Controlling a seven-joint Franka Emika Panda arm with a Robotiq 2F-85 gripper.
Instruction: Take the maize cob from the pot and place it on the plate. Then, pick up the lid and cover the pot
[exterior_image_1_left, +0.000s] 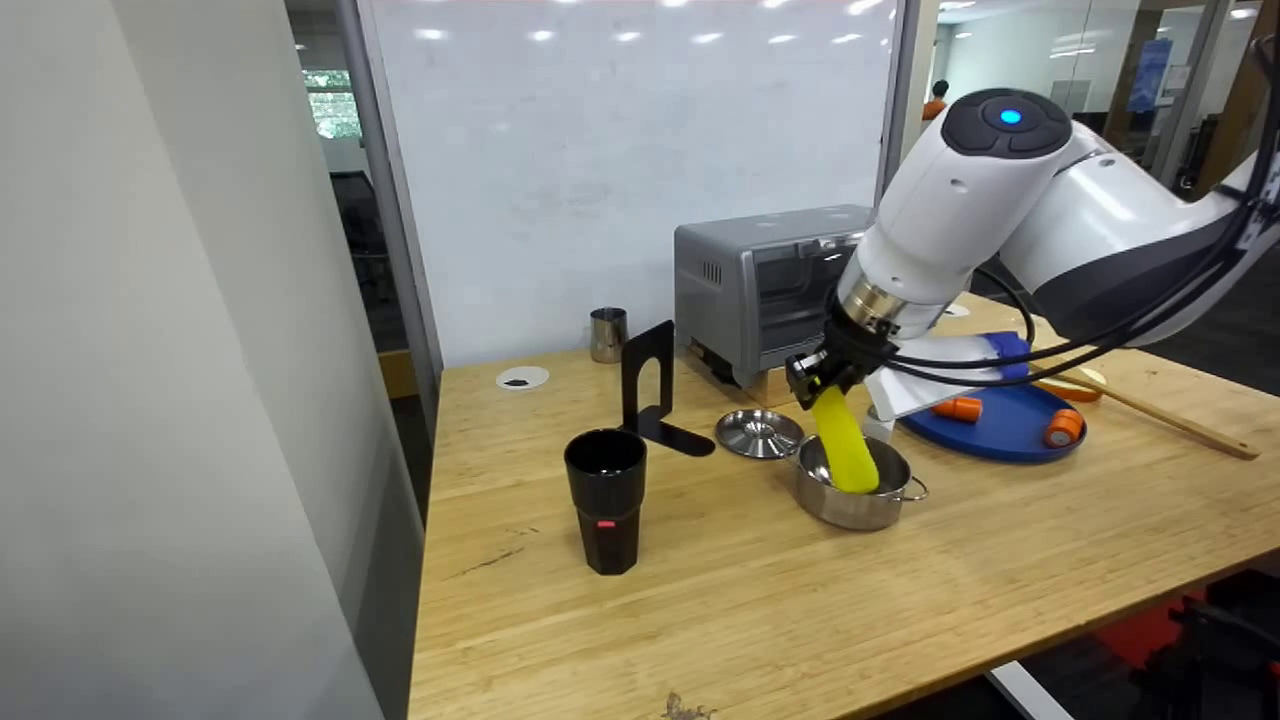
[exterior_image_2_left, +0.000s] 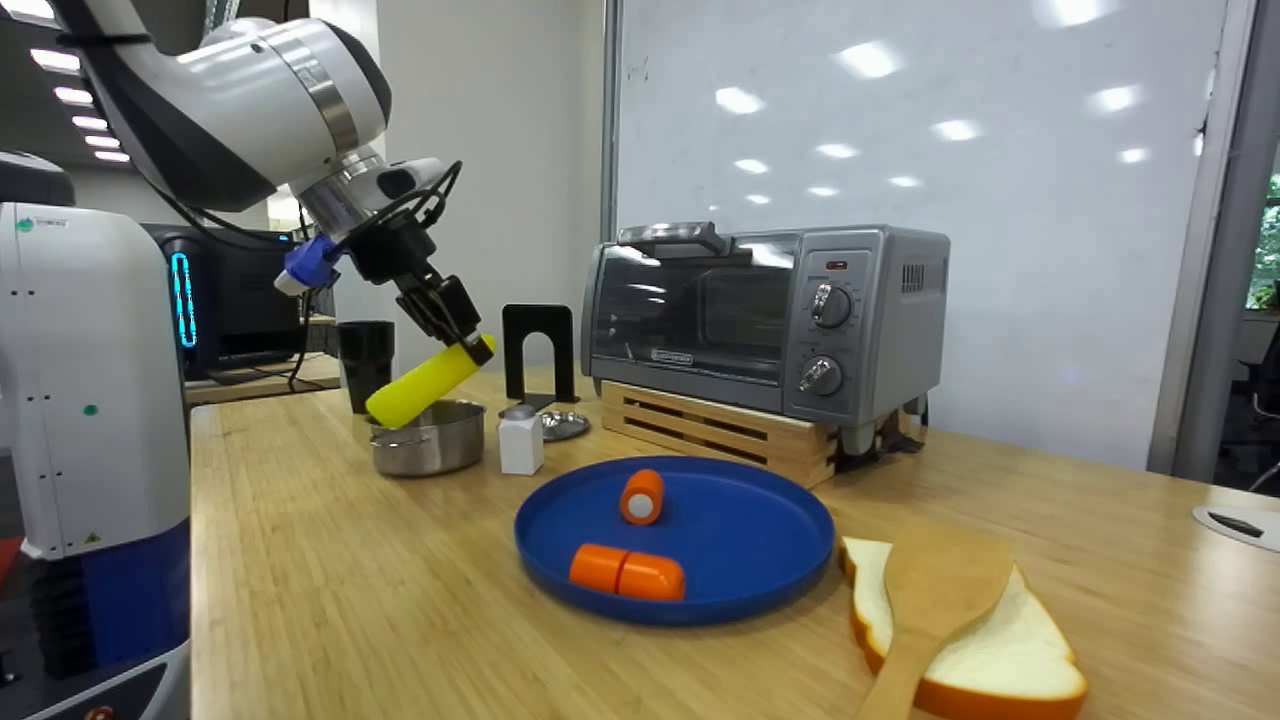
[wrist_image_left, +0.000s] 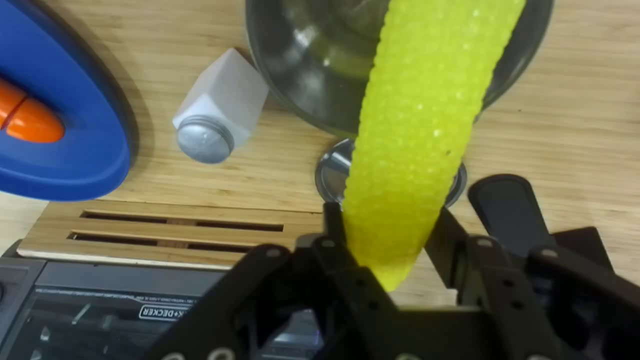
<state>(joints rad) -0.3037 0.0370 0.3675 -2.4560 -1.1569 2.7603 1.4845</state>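
The yellow maize cob (exterior_image_1_left: 846, 440) is tilted, its upper end between the fingers of my gripper (exterior_image_1_left: 820, 388). In the wrist view both fingers (wrist_image_left: 388, 215) press the cob (wrist_image_left: 425, 110). Its lower end is over the steel pot (exterior_image_1_left: 850, 512); whether it touches the pot (exterior_image_2_left: 430, 450) I cannot tell. The silver lid (exterior_image_1_left: 758, 434) lies on the table behind the pot, partly hidden by the cob in the wrist view (wrist_image_left: 330, 172). The blue plate (exterior_image_2_left: 730, 560) holds orange pieces and also shows in the wrist view (wrist_image_left: 92, 170).
A white shaker (exterior_image_2_left: 521, 445) stands between pot and plate. The toaster oven (exterior_image_2_left: 740, 320) sits on a wooden rack behind. A black bookend (exterior_image_1_left: 650, 385), black cup (exterior_image_1_left: 607, 500) and small steel cup (exterior_image_1_left: 608, 335) stand nearby. Bread (exterior_image_2_left: 1010, 650) lies under a wooden spatula (exterior_image_2_left: 940, 580).
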